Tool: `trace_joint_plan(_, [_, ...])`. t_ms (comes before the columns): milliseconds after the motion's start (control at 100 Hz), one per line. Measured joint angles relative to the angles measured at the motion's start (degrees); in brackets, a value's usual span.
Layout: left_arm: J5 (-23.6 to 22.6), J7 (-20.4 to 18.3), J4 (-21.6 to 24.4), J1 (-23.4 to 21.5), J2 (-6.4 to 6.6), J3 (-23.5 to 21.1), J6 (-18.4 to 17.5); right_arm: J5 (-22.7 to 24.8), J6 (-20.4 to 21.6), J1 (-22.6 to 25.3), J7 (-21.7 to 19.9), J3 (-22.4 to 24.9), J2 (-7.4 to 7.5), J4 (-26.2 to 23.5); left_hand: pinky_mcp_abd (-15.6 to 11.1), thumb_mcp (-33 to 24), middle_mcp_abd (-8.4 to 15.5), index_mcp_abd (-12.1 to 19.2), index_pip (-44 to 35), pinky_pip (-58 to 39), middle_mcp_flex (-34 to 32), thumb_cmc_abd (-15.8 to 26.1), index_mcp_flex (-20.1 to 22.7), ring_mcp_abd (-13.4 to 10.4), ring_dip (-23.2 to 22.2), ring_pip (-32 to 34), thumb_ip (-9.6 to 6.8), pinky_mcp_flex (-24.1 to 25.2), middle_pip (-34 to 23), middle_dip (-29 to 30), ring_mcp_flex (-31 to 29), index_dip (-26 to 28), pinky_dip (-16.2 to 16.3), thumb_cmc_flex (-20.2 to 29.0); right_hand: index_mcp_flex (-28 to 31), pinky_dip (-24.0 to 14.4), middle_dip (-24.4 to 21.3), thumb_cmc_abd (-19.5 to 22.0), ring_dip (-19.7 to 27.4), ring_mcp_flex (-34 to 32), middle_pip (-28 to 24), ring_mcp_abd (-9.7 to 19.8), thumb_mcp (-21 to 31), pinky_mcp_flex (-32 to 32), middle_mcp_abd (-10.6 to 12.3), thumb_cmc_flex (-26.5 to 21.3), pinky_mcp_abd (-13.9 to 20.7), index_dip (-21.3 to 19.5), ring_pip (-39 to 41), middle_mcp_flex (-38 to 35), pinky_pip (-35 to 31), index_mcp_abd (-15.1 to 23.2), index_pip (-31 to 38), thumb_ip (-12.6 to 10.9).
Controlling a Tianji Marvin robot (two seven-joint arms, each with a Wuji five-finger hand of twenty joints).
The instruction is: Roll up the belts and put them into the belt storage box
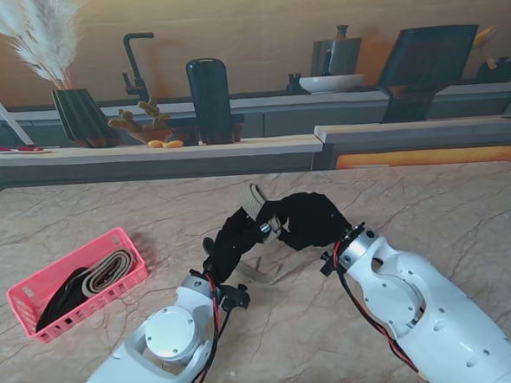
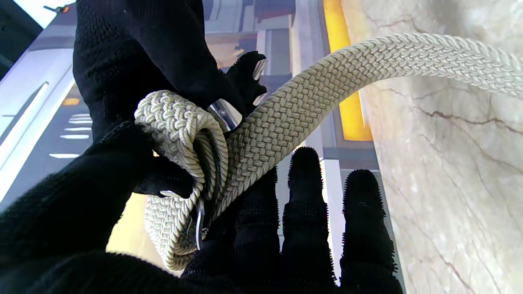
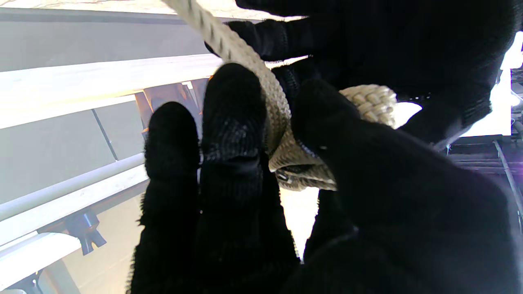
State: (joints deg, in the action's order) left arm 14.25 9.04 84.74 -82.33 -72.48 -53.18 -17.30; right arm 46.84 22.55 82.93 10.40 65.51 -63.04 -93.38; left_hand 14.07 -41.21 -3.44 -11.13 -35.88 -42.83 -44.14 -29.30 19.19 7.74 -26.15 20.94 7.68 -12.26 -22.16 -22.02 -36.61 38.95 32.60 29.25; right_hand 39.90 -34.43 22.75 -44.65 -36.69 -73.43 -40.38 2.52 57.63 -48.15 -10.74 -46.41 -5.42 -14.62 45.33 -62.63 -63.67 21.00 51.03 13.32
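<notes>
A beige braided belt (image 1: 256, 202) is held up over the middle of the table, between my two black-gloved hands. My left hand (image 1: 234, 236) grips the partly rolled coil (image 2: 179, 134) with its metal buckle showing. My right hand (image 1: 311, 218) is shut on the same coil (image 3: 286, 155) from the other side. The loose tail (image 2: 367, 61) runs off toward the table, and part of it (image 1: 265, 273) lies on the marble between my wrists. The pink storage box (image 1: 24, 301) stands at the near left and holds a rolled beige belt (image 1: 113, 267) and a dark belt (image 1: 61, 299).
The marble table (image 1: 447, 206) stretches to a far edge under a counter. On that counter stand a dark vase with pampas grass (image 1: 82, 115), a black bottle (image 1: 209, 100) and a bowl (image 1: 331, 83).
</notes>
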Motion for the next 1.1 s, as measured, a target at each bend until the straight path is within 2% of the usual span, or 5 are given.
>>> trace_joint_plan(390, [-2.18,1.82,0.01,0.20,-0.04,0.31,-0.09,-0.96,-0.51,0.25,-1.04,0.00,-0.03,0.16,-1.41,-0.43,2.36,4.69,-6.44,-4.25,-0.50,-1.01,-3.74,-1.21,-0.23,4.22,0.21,-2.71,-3.00,-1.59,-3.61,5.02,0.00,6.18,-1.12,0.00,0.44,1.41,0.68,0.00,-0.45,0.03,1.10,0.77,0.60,-1.44,0.01,-0.03,-3.45,1.43,0.33,1.65,0.39,-0.18])
trace_joint_plan(630, [-3.28,4.40,0.36,-0.13,-0.39,0.22,0.26,0.59,-0.25,1.45,-1.90,0.51,0.38,-0.76,-2.36,5.68,2.28,7.39,-10.66,-10.06,-8.21,-5.30,-3.70,-1.22,-6.37,13.56,0.36,-5.61,2.13,-21.21,-8.06,7.67,0.01,15.98,-4.26,0.00,0.60,2.51,0.68,0.06,1.40,0.03,1.86,1.94,2.05,-1.32,-0.02,-3.05,-5.83,3.25,1.31,0.22,-2.87,-1.50])
trace_joint_plan(830, [-2.57,3.81,0.98,-0.23,-0.42,-0.09,1.13,2.25,0.45,3.28,-2.34,1.99,0.63,-2.34,-2.36,7.75,0.92,8.93,-10.82,-10.41,-8.12,-5.25,-2.31,0.05,-14.90,15.28,0.41,-5.61,2.29,-27.81,-8.06,8.24,0.75,19.28,-7.67,0.00,0.18,4.84,0.19,2.55,1.94,-0.56,1.43,4.40,2.45,4.02,-0.68,-8.72,-7.45,8.96,3.15,-3.85,-8.93,-2.69])
trace_joint_plan(900, [-1.86,3.40,1.15,-0.22,-0.48,-0.10,1.53,3.37,1.18,4.04,-2.25,2.70,0.67,-2.93,-2.30,8.62,0.37,9.17,-10.82,-10.43,-8.06,-5.32,-0.97,0.51,-16.63,16.00,0.43,-5.61,2.33,-29.57,-8.06,8.24,1.23,20.75,-8.35,-0.07,0.74,6.81,-0.34,4.72,1.69,-1.26,0.65,6.17,2.28,8.66,-0.83,-9.47,-7.34,11.32,3.42,-6.05,-9.55,-5.91])
trace_joint_plan(1100, [-0.75,2.00,1.31,-0.17,-0.52,-0.04,1.64,5.08,3.11,5.41,-1.99,4.27,1.06,-4.06,-2.08,9.36,0.13,9.72,-10.85,-10.44,-8.05,-5.40,0.39,0.74,-19.36,17.30,0.45,-5.93,2.37,-32.65,-8.69,7.83,1.47,21.42,-12.07,-1.40,0.75,7.20,-0.74,8.72,1.68,-1.85,0.65,9.19,1.29,10.33,-1.49,-11.72,-4.85,17.46,4.66,-7.83,-10.48,-5.92])
